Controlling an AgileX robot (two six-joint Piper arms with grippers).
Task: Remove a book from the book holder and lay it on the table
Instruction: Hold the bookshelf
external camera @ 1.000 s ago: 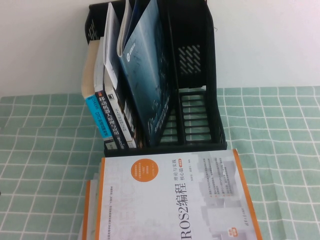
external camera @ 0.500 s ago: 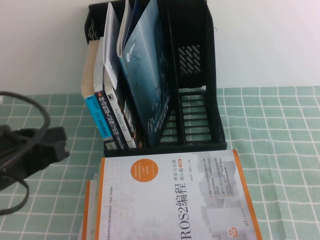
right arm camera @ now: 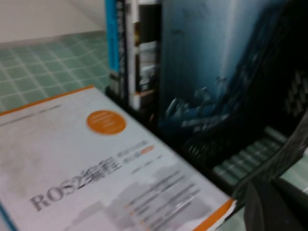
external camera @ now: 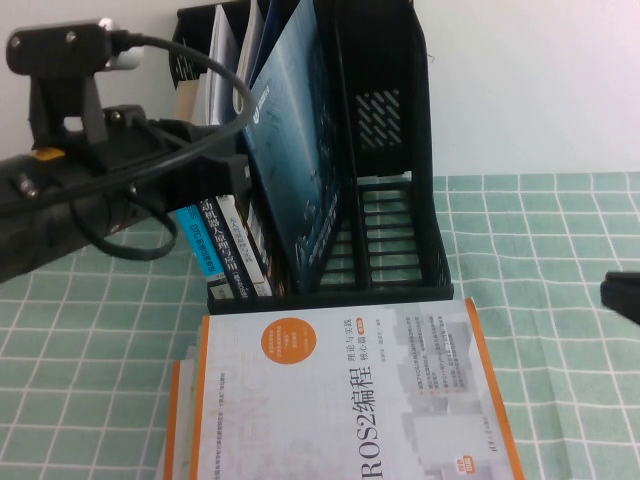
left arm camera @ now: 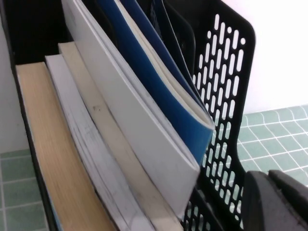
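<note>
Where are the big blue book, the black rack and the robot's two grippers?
blue book (external camera: 295,150): high view, front cover.
black rack (external camera: 385,115): high view, perforated wall.
left gripper (external camera: 225,165): high view, beside the books.
right gripper (external camera: 622,293): high view, right edge tip.

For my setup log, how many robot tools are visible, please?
2: the left tool beside the upright books in the tall black plastic book holder; the right tool over the mint-green gridded table's right edge.

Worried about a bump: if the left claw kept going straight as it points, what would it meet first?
Probably the page edges of the books standing in the book holder, likely the dark blue book; depth is unclear. The left claw is beside them; the right claw sits at the table's right.
</note>
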